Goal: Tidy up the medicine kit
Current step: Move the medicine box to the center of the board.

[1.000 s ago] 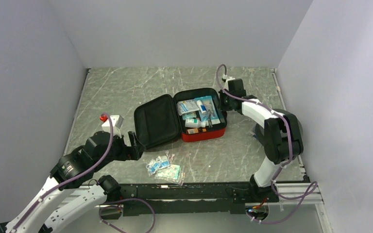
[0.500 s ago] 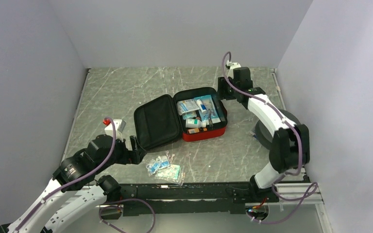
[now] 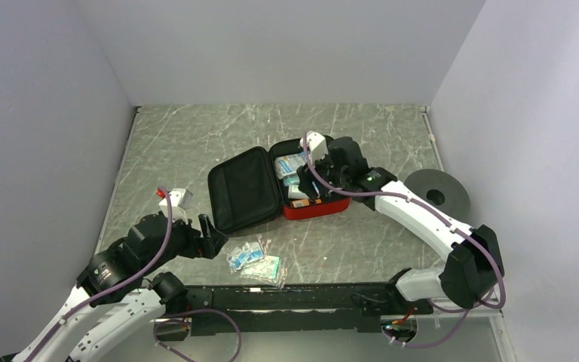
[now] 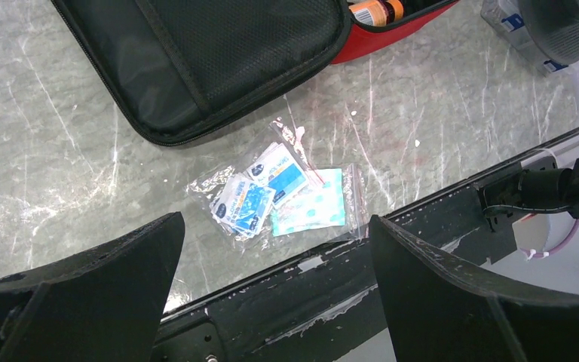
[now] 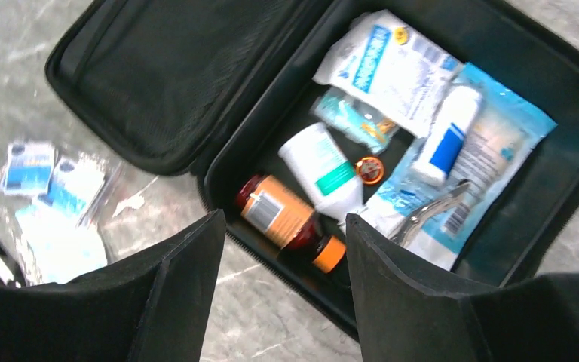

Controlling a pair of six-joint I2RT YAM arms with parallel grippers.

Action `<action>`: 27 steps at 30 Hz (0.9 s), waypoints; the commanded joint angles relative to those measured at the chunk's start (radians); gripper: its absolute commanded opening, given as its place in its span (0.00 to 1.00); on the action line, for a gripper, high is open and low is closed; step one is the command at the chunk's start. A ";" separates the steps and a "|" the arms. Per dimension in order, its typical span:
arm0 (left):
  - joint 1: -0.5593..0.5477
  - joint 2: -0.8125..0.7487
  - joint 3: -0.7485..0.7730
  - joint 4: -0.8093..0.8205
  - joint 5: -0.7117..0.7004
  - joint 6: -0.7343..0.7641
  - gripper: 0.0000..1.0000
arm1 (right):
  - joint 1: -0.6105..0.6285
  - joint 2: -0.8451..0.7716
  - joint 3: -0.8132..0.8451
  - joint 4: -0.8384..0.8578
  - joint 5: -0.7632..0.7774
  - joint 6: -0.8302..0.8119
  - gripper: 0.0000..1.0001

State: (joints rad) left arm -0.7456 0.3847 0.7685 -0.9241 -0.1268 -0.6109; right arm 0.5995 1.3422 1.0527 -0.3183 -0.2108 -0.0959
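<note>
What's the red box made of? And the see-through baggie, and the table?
The medicine kit looks like soft fabric, matte red outside, black mesh lining inside its lid. The baggie seems thin clear plastic: shiny, crinkled, packets show through. The table looks like grey marble with white veins, though it could be a printed surface.

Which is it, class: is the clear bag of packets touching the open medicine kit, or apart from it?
Apart. The left wrist view shows bare table between the clear bag of packets and the medicine kit.
</note>
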 commanded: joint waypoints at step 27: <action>0.003 -0.025 -0.005 0.039 0.028 0.017 0.99 | 0.152 0.170 -0.096 0.217 -0.167 -0.381 0.57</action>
State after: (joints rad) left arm -0.7456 0.3695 0.7609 -0.9180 -0.1020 -0.6086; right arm 0.7471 1.4769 0.9035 -0.1806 -0.3813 -0.4568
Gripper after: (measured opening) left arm 0.986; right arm 0.573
